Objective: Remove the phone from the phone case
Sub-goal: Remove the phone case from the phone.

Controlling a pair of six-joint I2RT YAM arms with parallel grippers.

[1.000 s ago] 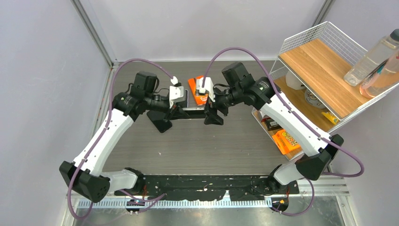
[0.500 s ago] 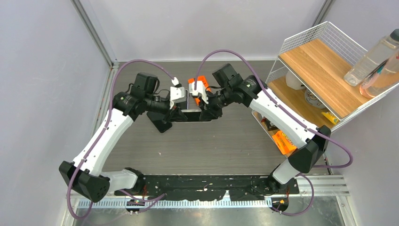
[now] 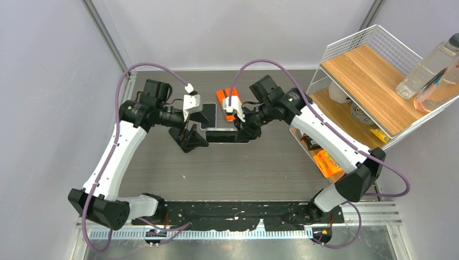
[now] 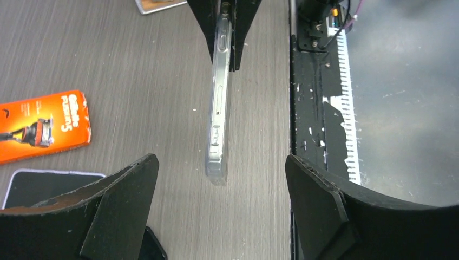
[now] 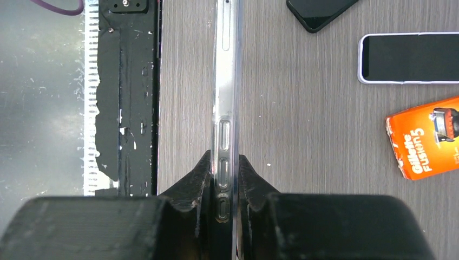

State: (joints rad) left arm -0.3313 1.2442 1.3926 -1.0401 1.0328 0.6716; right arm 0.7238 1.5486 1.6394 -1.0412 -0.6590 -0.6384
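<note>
The phone (image 5: 225,81), inside its clear case (image 4: 215,162), is held above the table (image 3: 243,168) on the near side of the orange razor box (image 3: 228,103). The right gripper (image 5: 226,173) is clamped on one end, and the left gripper (image 4: 219,165) gapes wide and empty around the free end. To peel cleanly, the left fingers should probably catch only the case's lip. A white-rimmed phone (image 3: 208,112) lies just left of the box and a black phone (image 5: 319,12) farther left, both beneath any drop.
</note>
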